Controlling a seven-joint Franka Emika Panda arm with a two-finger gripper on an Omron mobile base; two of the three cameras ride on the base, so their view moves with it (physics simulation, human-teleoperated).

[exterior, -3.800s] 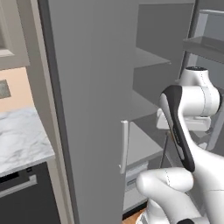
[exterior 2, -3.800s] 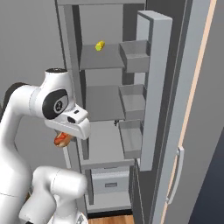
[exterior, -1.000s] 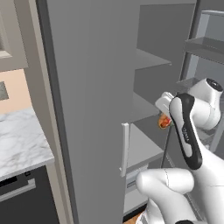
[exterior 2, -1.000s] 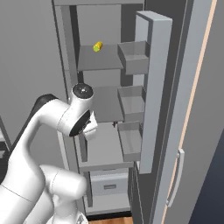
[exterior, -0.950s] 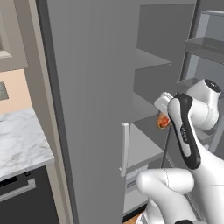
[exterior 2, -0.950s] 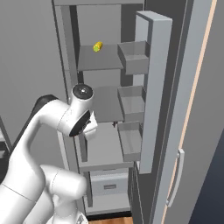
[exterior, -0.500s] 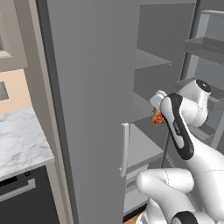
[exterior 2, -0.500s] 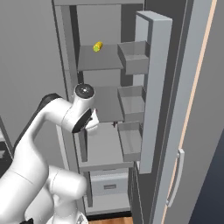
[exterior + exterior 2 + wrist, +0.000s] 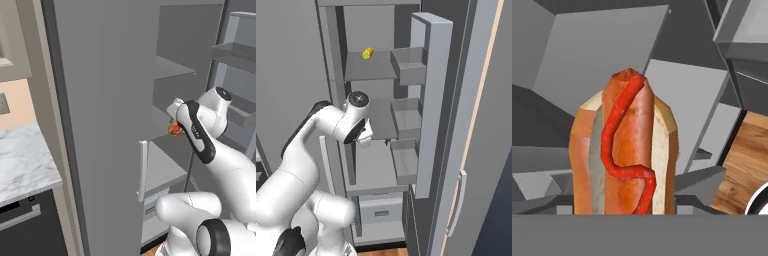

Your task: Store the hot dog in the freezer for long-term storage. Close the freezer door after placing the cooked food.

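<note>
The left base view looks forward from behind the arm's left, past a grey fridge door [image 9: 100, 125] standing close in front. The right base view looks from behind the arm's right, straight into the freezer [image 9: 368, 67] ahead of the pincer. Both share the shelves and arm. The hand view sits very close behind the hot dog [image 9: 624, 150], facing down toward shelves and floor.

The hot dog [image 9: 624, 150] ends at the grey band along the hand view's bottom edge; the jaws holding it are in view.
</note>
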